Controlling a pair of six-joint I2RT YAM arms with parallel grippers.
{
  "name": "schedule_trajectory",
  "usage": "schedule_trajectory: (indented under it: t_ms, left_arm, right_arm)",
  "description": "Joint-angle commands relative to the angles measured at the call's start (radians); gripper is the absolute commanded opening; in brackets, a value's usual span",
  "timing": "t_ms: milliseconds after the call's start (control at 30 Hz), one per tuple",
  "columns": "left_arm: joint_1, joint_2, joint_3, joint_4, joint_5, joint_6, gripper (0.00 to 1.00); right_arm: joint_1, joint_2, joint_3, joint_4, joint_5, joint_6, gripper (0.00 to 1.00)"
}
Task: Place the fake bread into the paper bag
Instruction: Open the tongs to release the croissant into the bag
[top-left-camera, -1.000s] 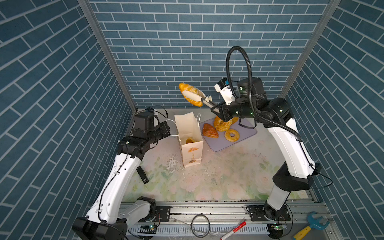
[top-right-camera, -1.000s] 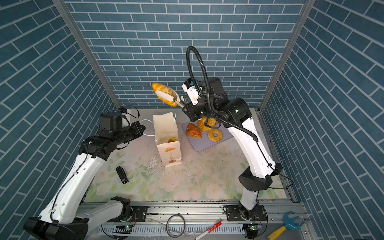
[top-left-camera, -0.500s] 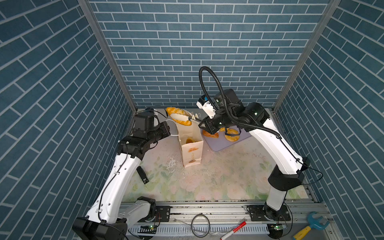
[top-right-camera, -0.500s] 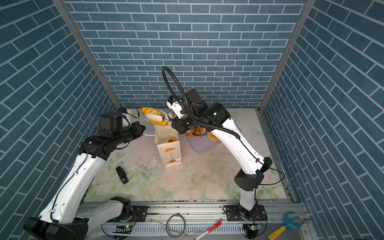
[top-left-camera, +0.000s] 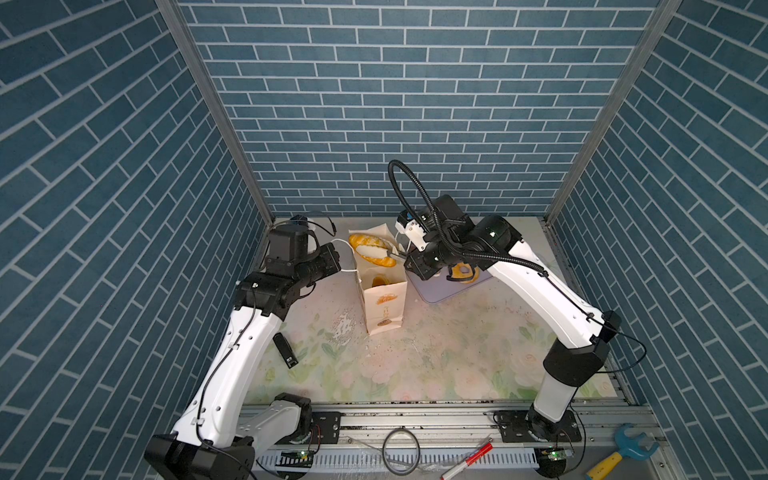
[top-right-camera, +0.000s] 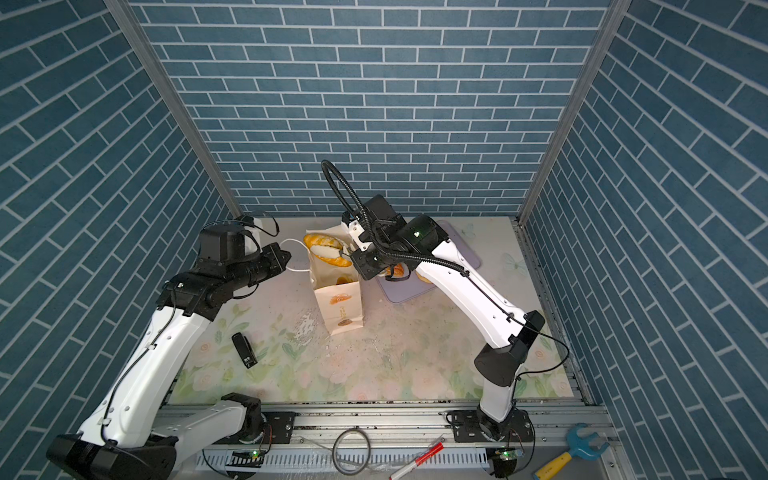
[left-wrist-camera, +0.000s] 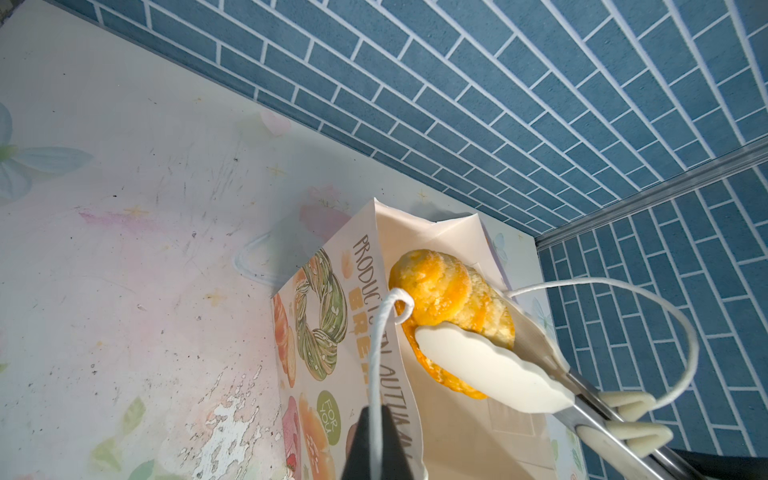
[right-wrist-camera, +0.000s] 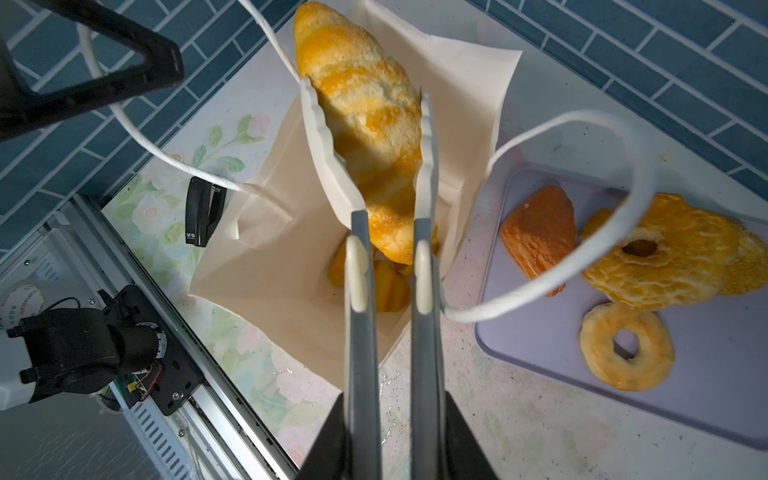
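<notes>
- At left: left gripper (top-left-camera: 336, 262), clamped on the white cord handle (left-wrist-camera: 376, 353), keeps the paper bag (top-left-camera: 384, 299) upright.
- Centre: tongs (right-wrist-camera: 360, 340), pinched shut on a long striped roll (right-wrist-camera: 365, 116), just over the bag's mouth.
- Step, judged: drop-off; next, lower, then ease the tongs apart.
- Right: right gripper (top-left-camera: 409, 262) squeezes the tongs; ring bread (right-wrist-camera: 626, 347) and flaky triangle (right-wrist-camera: 540, 232) lie on the lavender board (right-wrist-camera: 706, 395).

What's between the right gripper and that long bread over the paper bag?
A pair of tongs: the right gripper is shut on their metal arms, and their white tips clamp the long bread over the paper bag. The right wrist view shows it.
</notes>
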Motion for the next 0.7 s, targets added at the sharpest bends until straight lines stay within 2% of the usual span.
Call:
schedule_trajectory:
  t_ms: [0,267,433,667]
  left_arm:
    - [-0.006,-0.010,-0.011,0.013,-0.004,0.000,0.00]
    - [-0.006,-0.010,-0.009,0.014,-0.005,-0.002,0.00]
    - [-0.006,-0.010,-0.009,0.012,-0.006,-0.003,0.00]
    - [-0.006,-0.003,-0.008,0.015,-0.005,-0.003,0.00]
  right_arm:
    - [0.001,-0.071,-0.009,0.052,0.055,0.005,0.24]
    - [0.002,-0.053,-0.015,0.026,0.043,-0.004,0.30]
    - [0.001,-0.029,0.016,0.006,0.043,-0.012,0.38]
    - [0.000,0.002,0.131,-0.012,0.061,-0.039,0.44]
